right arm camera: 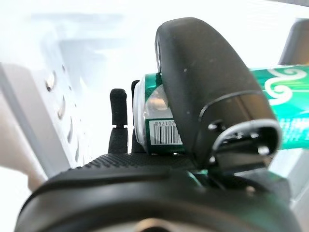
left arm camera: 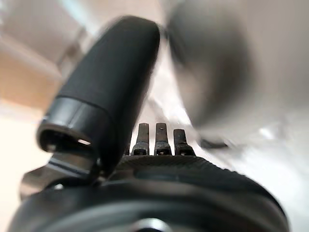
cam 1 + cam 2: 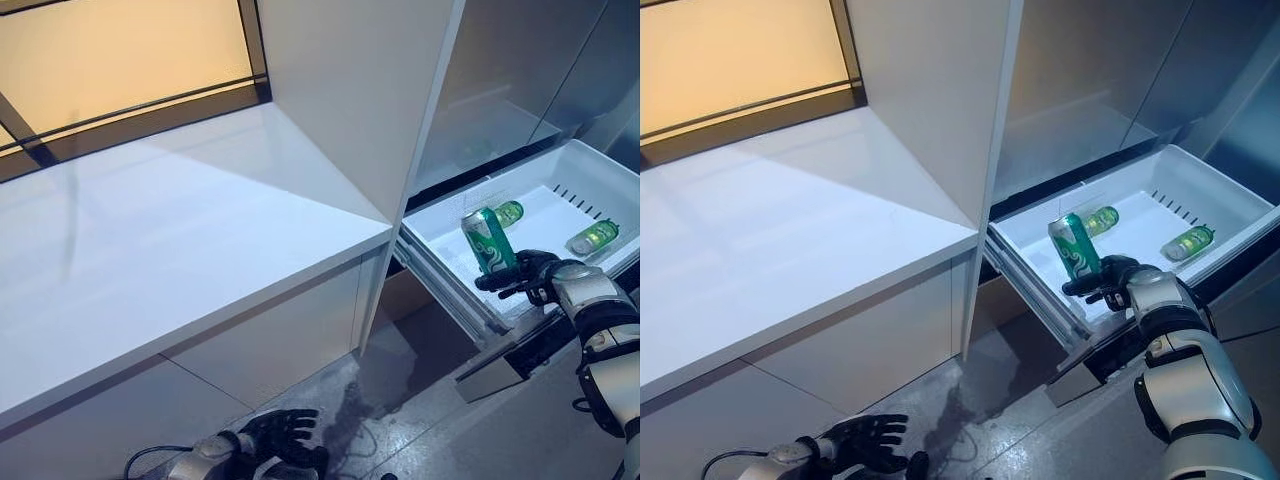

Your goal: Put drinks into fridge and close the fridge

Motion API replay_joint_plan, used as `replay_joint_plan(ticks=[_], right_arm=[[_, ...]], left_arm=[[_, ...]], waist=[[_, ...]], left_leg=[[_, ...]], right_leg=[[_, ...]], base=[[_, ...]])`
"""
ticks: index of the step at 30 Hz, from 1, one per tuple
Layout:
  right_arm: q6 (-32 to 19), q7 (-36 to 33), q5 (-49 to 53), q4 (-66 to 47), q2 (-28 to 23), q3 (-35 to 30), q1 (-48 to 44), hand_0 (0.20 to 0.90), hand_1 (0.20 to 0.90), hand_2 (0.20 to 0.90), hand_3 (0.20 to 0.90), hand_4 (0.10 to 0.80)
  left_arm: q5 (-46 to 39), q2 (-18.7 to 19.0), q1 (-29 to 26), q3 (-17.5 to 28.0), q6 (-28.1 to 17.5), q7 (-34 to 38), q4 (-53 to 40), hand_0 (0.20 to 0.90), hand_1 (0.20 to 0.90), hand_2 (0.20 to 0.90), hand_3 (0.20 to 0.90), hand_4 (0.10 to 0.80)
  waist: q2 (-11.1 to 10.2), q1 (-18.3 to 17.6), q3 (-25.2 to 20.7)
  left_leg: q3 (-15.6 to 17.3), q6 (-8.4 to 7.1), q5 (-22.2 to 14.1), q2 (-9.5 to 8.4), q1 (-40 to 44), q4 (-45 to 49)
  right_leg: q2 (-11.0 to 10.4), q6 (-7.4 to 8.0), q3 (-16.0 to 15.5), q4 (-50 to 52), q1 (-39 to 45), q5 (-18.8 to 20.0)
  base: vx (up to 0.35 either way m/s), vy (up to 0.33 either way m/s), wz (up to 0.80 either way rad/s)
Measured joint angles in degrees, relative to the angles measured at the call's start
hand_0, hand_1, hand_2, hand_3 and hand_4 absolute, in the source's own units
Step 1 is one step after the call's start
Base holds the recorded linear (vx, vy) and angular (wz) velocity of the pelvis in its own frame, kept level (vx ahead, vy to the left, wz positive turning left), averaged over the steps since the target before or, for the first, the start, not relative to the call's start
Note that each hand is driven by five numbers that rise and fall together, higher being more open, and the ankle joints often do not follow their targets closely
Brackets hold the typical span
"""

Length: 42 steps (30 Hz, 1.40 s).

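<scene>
The right robot hand [image 3: 535, 277] is clamped round a green metal drink can [image 3: 489, 240], tilted above the pulled-out white plastic fridge drawer [image 3: 440, 238], where two green bottles [image 3: 594, 237] lie apart. The left robot hand [image 3: 272, 437] hangs low, fingers loosely spread

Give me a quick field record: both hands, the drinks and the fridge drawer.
right hand: shut on a green drinks can, held tilted over the drawer
left hand: open, low near the floor, holding nothing
white plastic fridge drawer: pulled out, open
drinks in drawer: two green bottles lying down
white countertop: bare
</scene>
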Motion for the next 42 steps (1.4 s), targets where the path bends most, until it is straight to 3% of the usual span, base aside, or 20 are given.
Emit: replay_joint_plan(ticks=[5, 9, 22, 42], right_arm=[[0.46, 0.41, -0.89, 0.55, -0.53, -1.19, -0.57, 0.300, 0.300, 0.300, 0.200, 0.100], [0.41, 0.19, -0.93, 1.12, -2.85, -2.05, -4.47, 0.300, 0.300, 0.300, 0.200, 0.100], [-0.03, 0.10, -5.85, 2.40, -4.00, -2.11, -9.27, 0.300, 0.300, 0.300, 0.200, 0.100], [-0.24, 0.39, -10.25, 8.10, -5.00, -1.76, -10.44, 0.300, 0.300, 0.300, 0.200, 0.100]], left_arm=[[1.78, -0.78, -1.32, 3.96, -0.92, 2.14, 2.79, 0.900, 0.900, 0.900, 0.900, 0.800], [1.97, -0.72, -3.60, 6.35, -1.92, 3.76, 4.66, 0.900, 0.900, 0.900, 0.900, 0.800], [2.82, -0.11, -5.81, 6.52, -1.92, 4.72, 5.73, 0.900, 0.900, 0.900, 0.900, 0.800], [2.73, -0.11, -7.05, 6.39, -2.80, 4.70, 5.80, 0.900, 0.900, 0.900, 0.900, 0.800]], waist=[[-0.68, 1.13, 2.45], [0.86, 1.22, 6.41], [1.96, 1.60, 12.08], [2.48, 3.69, 13.38]], left_leg=[[-0.01, -0.02, -0.01, -0.19, -2.39, 1.42], [0.05, -0.13, 0.06, -0.23, -7.10, 3.85], [0.19, -0.15, 0.07, -0.20, -10.49, 5.60], [-1.79, -0.40, 0.17, -0.75, -12.19, 7.02]], right_leg=[[-0.12, -0.17, -0.02, 0.32, -1.75, 0.21], [-0.10, -0.56, 0.13, 1.57, -5.90, 1.05], [-0.21, -0.61, 0.39, 3.52, -9.41, 1.13], [-0.26, -0.86, -1.52, 4.71, -10.11, 0.43]], base=[[-0.150, -0.058, 0.02], [-0.151, -0.027, 0.01], [-0.040, -0.010, -0.01], [-0.004, -0.007, 0.05]])
